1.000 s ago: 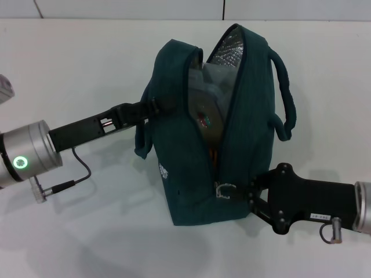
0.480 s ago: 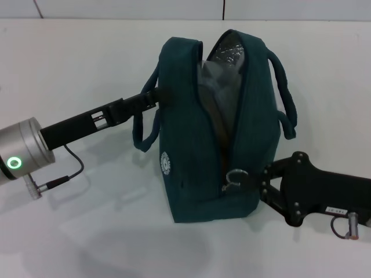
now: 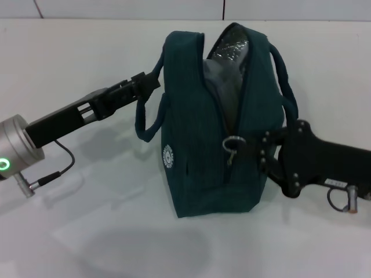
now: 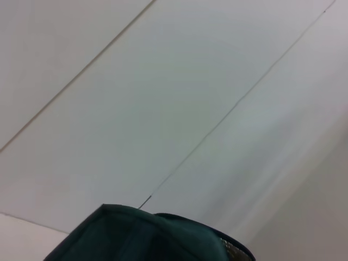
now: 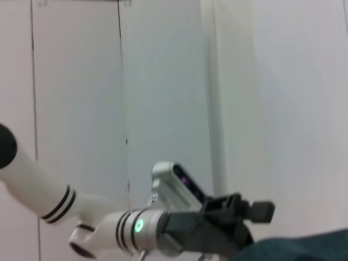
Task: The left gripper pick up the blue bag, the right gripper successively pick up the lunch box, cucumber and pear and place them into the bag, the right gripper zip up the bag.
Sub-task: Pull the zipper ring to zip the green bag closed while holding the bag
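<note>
- The blue bag [image 3: 217, 121] is being kept upright on the white desk [image 3: 87, 52], with its far end at the top of the head view.
- The left hand [image 3: 148, 83] is being held against the bag's left side, level with the near loop handle [image 3: 148, 119]; it appears to be closed on fabric or strap there, though the exact grip cannot be made out.
- The right hand [image 3: 246, 149] is being pressed to the bag's right side, its fingers closed on or right at the ring zipper pull [image 3: 232, 143].
- The zip is being shown as fastened from the near end up to the pull; beyond that the opening is gaping and the silver foil lining [image 3: 229, 46] is being exposed.
- A pale, clear shape, probably the lunch box [image 3: 217, 81], is being glimpsed inside; the cucumber and pear are not being seen anywhere, so they are judged to be packed already.
- Only the remaining stretch of zip is judged to be left.
</note>
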